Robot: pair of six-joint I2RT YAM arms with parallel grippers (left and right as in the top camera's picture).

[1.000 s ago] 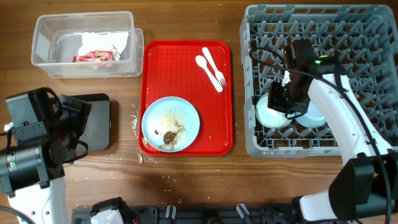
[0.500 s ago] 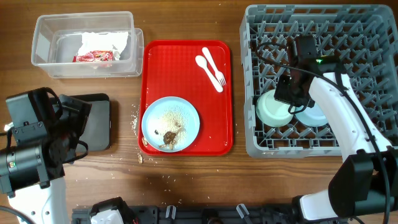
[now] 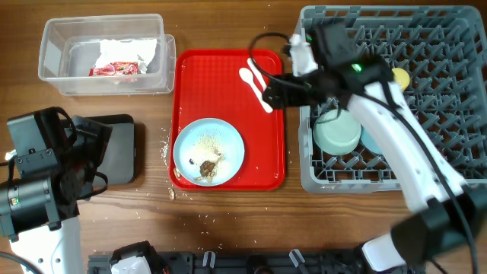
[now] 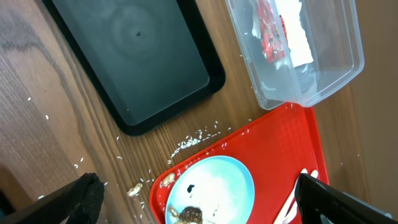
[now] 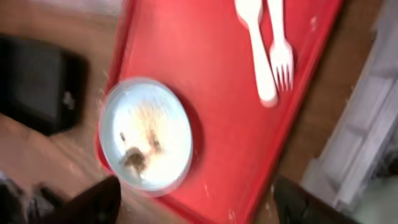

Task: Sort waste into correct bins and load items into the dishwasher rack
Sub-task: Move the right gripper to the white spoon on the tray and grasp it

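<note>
The light blue plate (image 3: 208, 151) lies on the red tray (image 3: 228, 65), with whitish crumbs and brown scraps (image 3: 205, 166) on it. A white fork (image 3: 262, 82) and a spoon lie at the tray's back right. My right gripper (image 3: 272, 93) hovers open and empty beside them; in its blurred wrist view, that gripper (image 5: 196, 191) looks down on the fork (image 5: 280, 53) and plate (image 5: 146, 134). The mint-green bowl (image 3: 337, 133), light blue bowl (image 3: 374, 143) and yellow-green cup (image 3: 400, 77) sit in the grey rack (image 3: 456, 179). The napkin (image 3: 129, 49) and red wrapper (image 3: 114, 68) lie in the clear tub (image 3: 53, 46). My left gripper (image 4: 196, 185) is wide open and empty.
The black tray (image 3: 118, 152) lies left of the red tray, partly under my left arm (image 3: 42, 183). Loose crumbs (image 3: 166, 148) dot the wood between the two trays and in front of them. My right arm stretches across the rack's left half.
My right gripper has swung left, out of the rack, to the red tray's right side, and has opened. The mint-green bowl stays in the rack. The left arm is still.
</note>
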